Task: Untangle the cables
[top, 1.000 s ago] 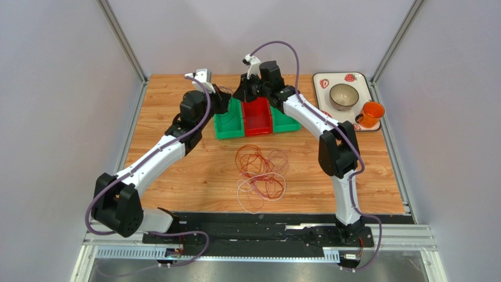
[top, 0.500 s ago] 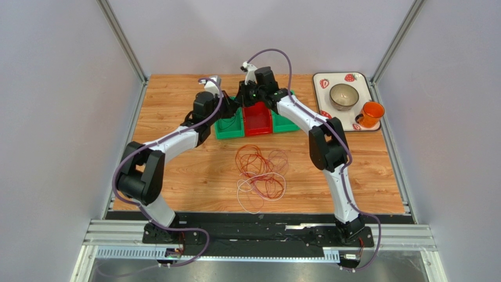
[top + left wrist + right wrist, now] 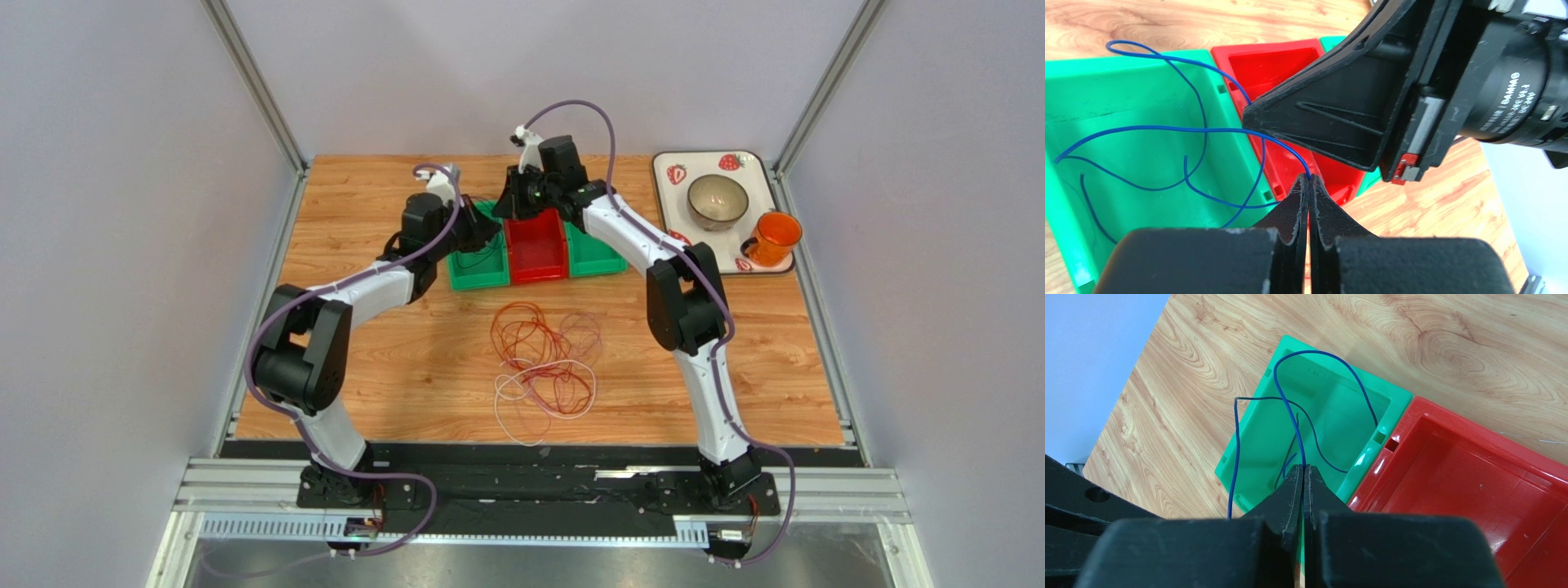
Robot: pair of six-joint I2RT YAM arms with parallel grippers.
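While clamped fully, left gripper (image 3: 1309, 184), right gripper (image 3: 1303, 471) each pinch blue wire (image 3: 1168, 128).

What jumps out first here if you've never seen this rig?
Both arms reach to the far bins, where the left gripper and right gripper are each shut on a thin blue wire trailing into a green bin. Mid-table, a tangle of red, white and brownish cables lies loose, touched by neither gripper.
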